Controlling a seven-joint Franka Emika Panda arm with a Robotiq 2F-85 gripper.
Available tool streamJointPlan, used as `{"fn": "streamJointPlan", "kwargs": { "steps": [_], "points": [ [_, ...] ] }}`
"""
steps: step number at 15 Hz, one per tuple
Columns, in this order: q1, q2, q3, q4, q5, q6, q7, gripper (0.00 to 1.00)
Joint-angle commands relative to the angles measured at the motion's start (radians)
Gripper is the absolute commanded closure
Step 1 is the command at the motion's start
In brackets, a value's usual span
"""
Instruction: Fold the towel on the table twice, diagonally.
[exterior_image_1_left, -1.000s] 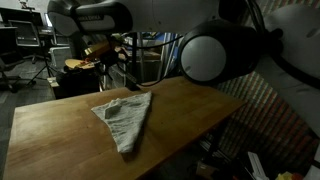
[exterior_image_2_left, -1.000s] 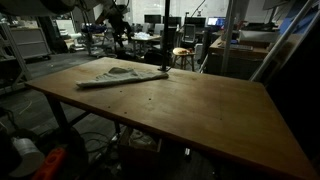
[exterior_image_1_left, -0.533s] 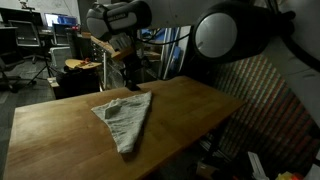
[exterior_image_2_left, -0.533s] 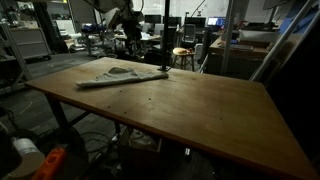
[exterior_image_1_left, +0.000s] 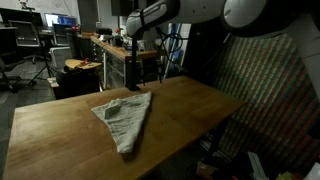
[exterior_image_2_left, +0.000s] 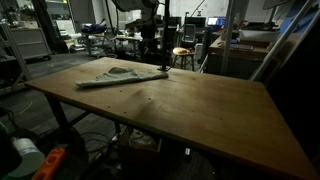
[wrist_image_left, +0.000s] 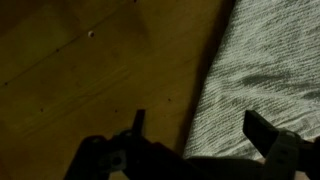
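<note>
My tool (wrist_image_left: 200, 135) hung open, empty, above the far edge of the towel (exterior_image_1_left: 125, 118); its long axis ran from there toward the near tabletop (exterior_image_1_left: 50, 125) edge.

The room was dim and unevenly lit. A wooden table (exterior_image_1_left: 205, 105) filled the centre in both exterior views. Beyond it, at eleven o'clock in an exterior view, stood a cluttered workbench (exterior_image_1_left: 103, 45); at three o'clock, a ribbed panel (exterior_image_1_left: 275, 95). In an exterior view a stool (exterior_image_2_left: 182, 55) stood at twelve o'clock, with monitors (exterior_image_2_left: 190, 20) behind.
</note>
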Motion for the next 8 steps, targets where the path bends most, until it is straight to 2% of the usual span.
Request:
{"fn": "streamJointPlan", "kwargs": {
  "steps": [1, 6, 8],
  "points": [
    [-0.061, -0.156, 0.02, -0.241, 0.076, 0.186, -0.171, 0.0],
    [-0.128, -0.281, 0.049, -0.485, 0.21, 0.387, -0.431, 0.0],
    [-0.149, -0.324, 0.067, -0.563, 0.27, 0.433, -0.547, 0.0]
  ]
}}
